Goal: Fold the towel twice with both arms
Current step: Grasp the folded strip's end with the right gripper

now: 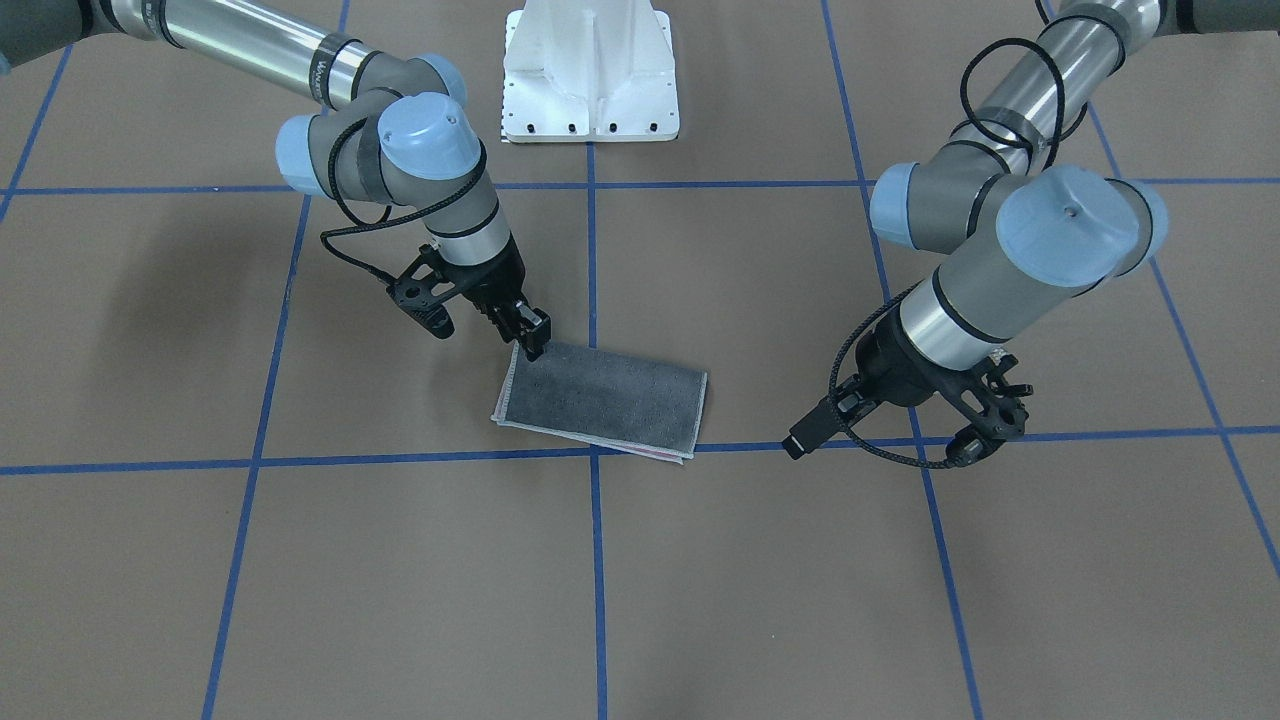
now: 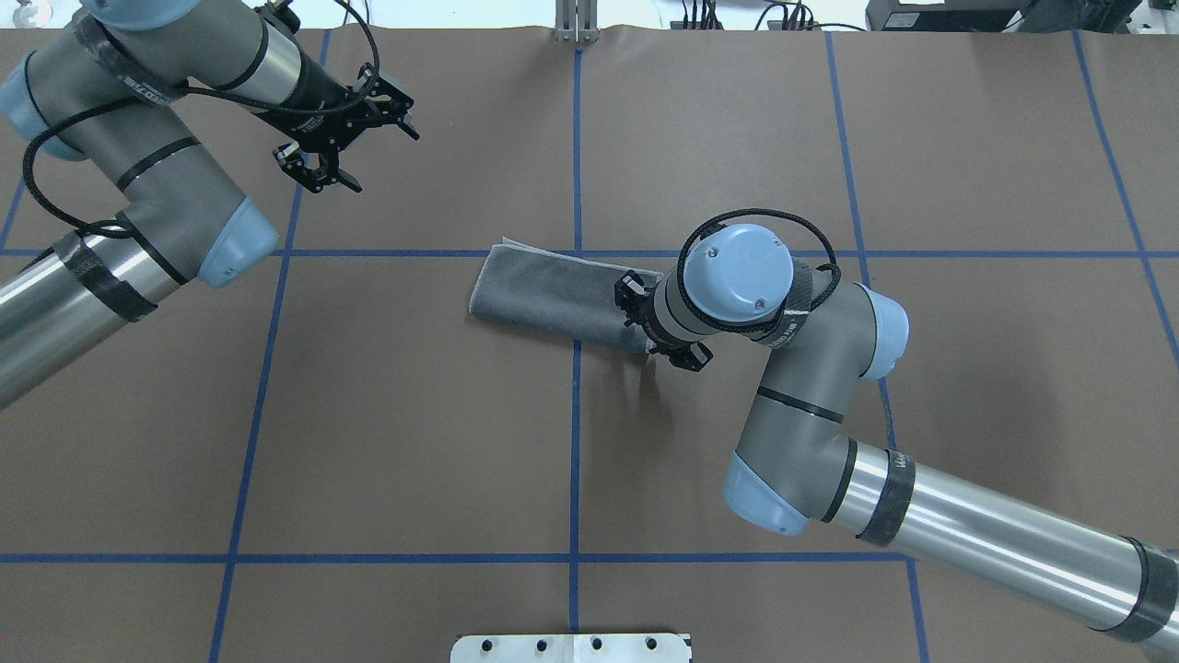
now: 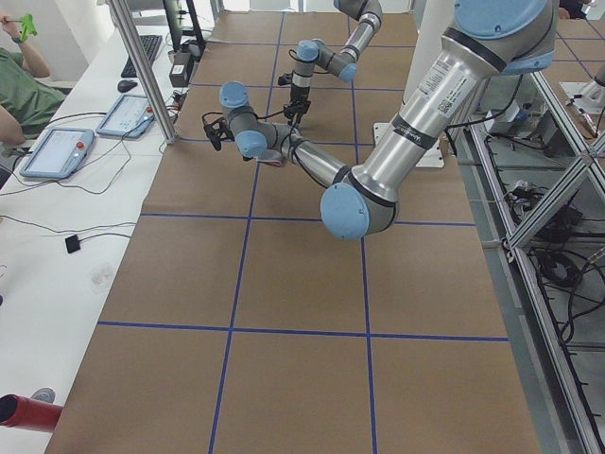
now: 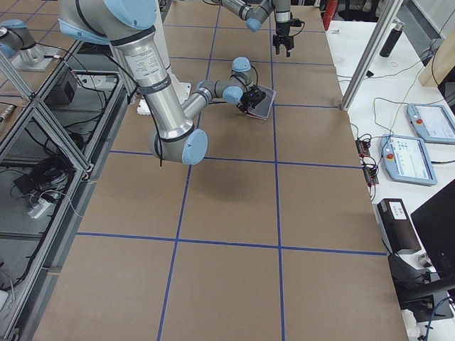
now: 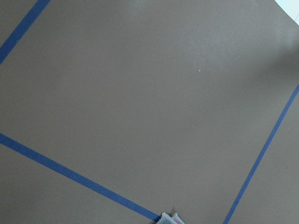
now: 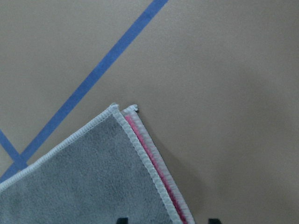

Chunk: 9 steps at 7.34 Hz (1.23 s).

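Note:
The towel [image 1: 605,400] lies flat near the table's middle, folded into a long rectangle with the dark grey face up and a pink edge showing. It also shows in the overhead view [image 2: 553,295]. My right gripper [image 1: 533,340] is down at one short end of the towel, at its corner. The right wrist view shows the other corner of that end [image 6: 84,182] with its grey stitched edges and pink layer; two fingertips [image 6: 122,219] stand apart at the bottom edge, so it is open. My left gripper [image 2: 405,120] hangs above bare table, well away from the towel, and looks open and empty.
The white pedestal base [image 1: 590,75] stands at the robot's edge of the table. Blue tape lines [image 1: 592,250] cross the brown surface. An operators' bench with tablets [image 3: 57,151] and a metal post [image 3: 142,66] runs along the far side.

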Tool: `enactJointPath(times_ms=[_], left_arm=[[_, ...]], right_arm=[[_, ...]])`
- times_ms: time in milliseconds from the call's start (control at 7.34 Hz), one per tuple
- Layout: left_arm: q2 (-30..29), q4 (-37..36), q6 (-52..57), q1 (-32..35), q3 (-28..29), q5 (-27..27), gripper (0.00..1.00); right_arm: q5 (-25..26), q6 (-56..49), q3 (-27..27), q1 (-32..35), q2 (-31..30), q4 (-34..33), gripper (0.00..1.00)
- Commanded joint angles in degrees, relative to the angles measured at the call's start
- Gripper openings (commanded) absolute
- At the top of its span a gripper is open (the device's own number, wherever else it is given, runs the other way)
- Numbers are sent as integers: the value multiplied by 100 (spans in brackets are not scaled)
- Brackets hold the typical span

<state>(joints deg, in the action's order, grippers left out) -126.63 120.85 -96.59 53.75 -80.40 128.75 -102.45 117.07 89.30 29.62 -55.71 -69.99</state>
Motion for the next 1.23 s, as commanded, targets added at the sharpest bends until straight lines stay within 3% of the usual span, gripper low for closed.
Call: enactJointPath(times_ms=[0,136,681,1090], left_arm=[[-2,0,0,4,-2,1,100],[-2,0,0,4,-2,1,100],[-2,0,0,4,-10,10,100],[59,0,0,4,-115,10,100]], right_arm=[[14,0,-9,0,25,12,18],[14,8,-9,0,25,55,0],[-178,35,69,0,25,249,0],[-784,35,560,-157,-80,336,0]])
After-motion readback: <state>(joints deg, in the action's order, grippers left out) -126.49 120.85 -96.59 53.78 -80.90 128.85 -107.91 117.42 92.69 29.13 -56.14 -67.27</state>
